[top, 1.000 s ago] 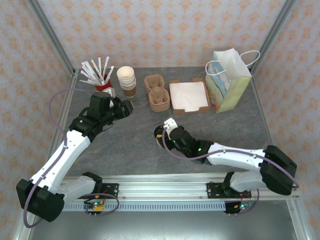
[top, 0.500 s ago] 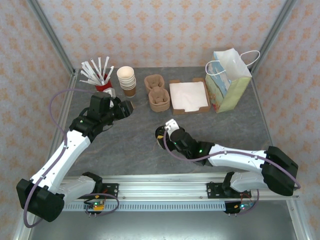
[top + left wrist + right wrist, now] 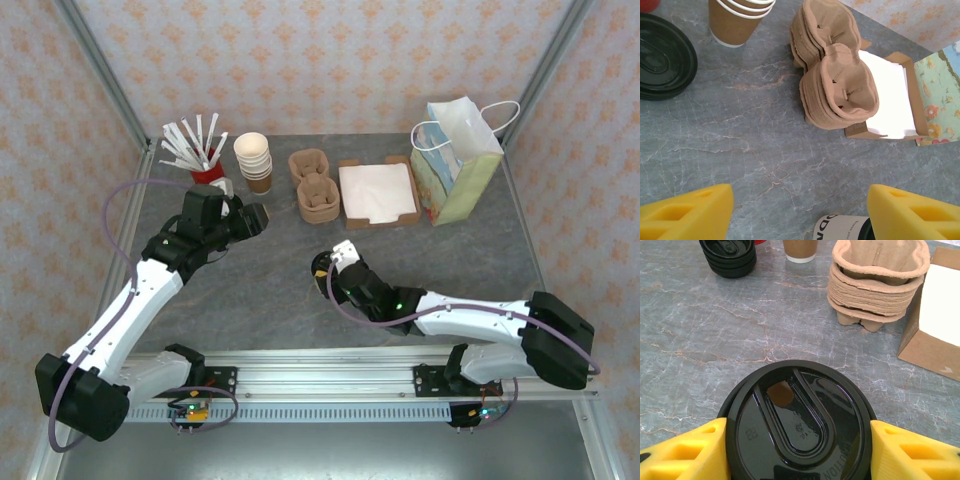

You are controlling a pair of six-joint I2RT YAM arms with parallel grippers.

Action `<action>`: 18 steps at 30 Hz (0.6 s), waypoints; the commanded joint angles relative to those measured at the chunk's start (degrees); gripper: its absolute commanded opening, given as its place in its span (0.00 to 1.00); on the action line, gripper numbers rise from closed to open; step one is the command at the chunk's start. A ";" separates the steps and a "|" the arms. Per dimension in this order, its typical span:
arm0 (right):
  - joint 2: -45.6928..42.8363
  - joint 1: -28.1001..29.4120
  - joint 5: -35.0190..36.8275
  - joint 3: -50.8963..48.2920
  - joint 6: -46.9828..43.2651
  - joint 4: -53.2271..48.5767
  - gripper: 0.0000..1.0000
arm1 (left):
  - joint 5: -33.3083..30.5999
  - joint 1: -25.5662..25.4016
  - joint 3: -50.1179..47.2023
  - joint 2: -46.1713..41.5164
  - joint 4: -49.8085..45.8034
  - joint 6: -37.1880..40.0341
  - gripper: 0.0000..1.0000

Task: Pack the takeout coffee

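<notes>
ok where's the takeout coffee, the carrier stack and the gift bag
takeout coffee (image 3: 797, 432), right wrist view, centre of its black lid
carrier stack (image 3: 832, 56), left wrist view, middle of the top tray
gift bag (image 3: 437, 185), top external view, its printed side panel

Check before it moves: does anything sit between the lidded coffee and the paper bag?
Only the low napkin box lies roughly between the takeout coffee and the paper bag; a lifted cup should clear it.

Cup stack (image 3: 253, 160), pulp carriers (image 3: 313, 185), napkin box (image 3: 377, 193) and gift bag (image 3: 456, 160) in a far row.
</notes>
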 commanded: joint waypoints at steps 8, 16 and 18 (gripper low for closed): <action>6.33 3.61 5.13 0.27 5.38 -14.38 0.62 | 0.23 -0.09 -0.31 0.67 1.66 0.25 0.72; 9.46 3.91 6.39 1.17 8.36 -17.68 0.62 | 0.39 -0.03 -0.88 1.07 2.22 0.06 0.72; 10.13 4.33 7.01 1.17 8.87 -18.35 0.62 | 0.41 -0.07 -1.01 1.19 2.17 0.10 0.72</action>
